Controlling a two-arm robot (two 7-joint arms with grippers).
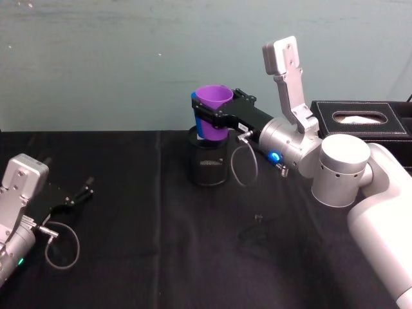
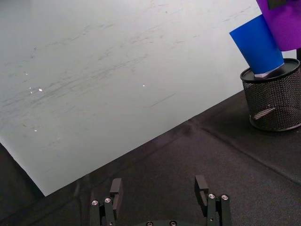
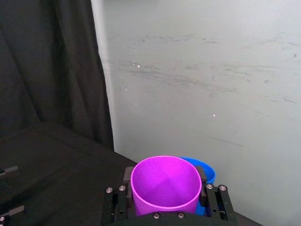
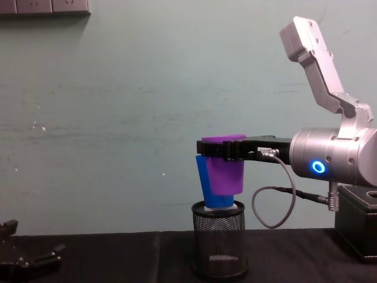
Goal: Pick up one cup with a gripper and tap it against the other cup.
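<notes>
My right gripper [image 1: 210, 116] is shut on the purple cup [image 1: 214, 98], holding it upright in the air by its upper wall. The blue cup [image 4: 205, 183] leans tilted with its base in the top of a black mesh pen holder [image 4: 219, 242]. The purple cup [image 4: 227, 172] is right beside the blue cup and appears to touch its side. In the right wrist view the purple cup [image 3: 165, 186] sits between the jaws, with the blue cup's rim [image 3: 208, 170] just behind it. My left gripper [image 1: 81, 193] is held open a little above the table at the left, holding nothing.
A black tissue box [image 1: 360, 117] stands at the back right, behind my right arm. A black cloth [image 1: 154, 257] covers the table, and a pale wall [image 4: 118, 118] rises close behind the pen holder. A small dark object [image 1: 257, 219] lies on the cloth near the middle.
</notes>
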